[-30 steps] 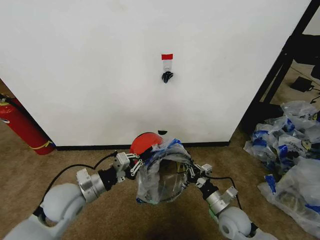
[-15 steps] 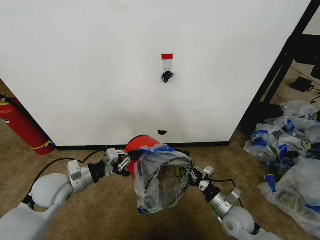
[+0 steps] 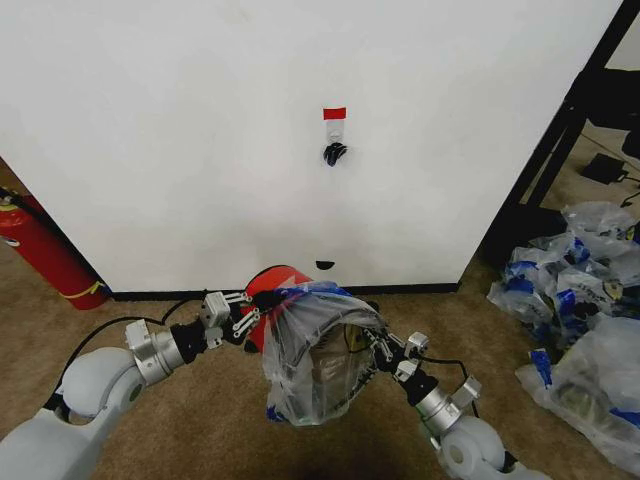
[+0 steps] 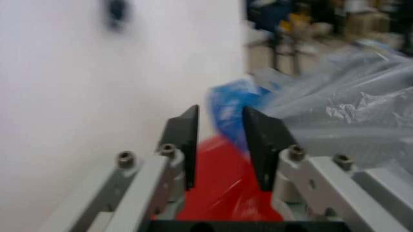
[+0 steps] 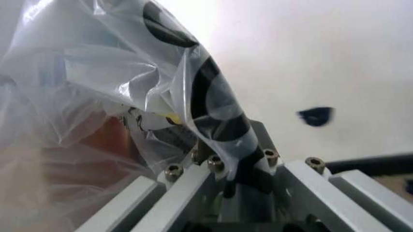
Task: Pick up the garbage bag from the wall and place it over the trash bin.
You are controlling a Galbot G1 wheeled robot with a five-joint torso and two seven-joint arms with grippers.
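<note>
A red fire extinguisher stands left against the wall; a heap of plastic bags lies right. The garbage bag drapes over the trash bin. The right gripper is clamped on its rim, while the left gripper sits beside the bin, fingers apart.

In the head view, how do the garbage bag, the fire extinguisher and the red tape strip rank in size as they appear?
1. garbage bag, though nearest the camera
2. fire extinguisher, partly cut off
3. red tape strip

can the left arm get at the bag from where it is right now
Probably yes. The left gripper sits right beside the bag on the bin, jaws open, blue plastic just past them in the wrist view, nothing between. The right gripper is shut on the bag's other side.
</note>
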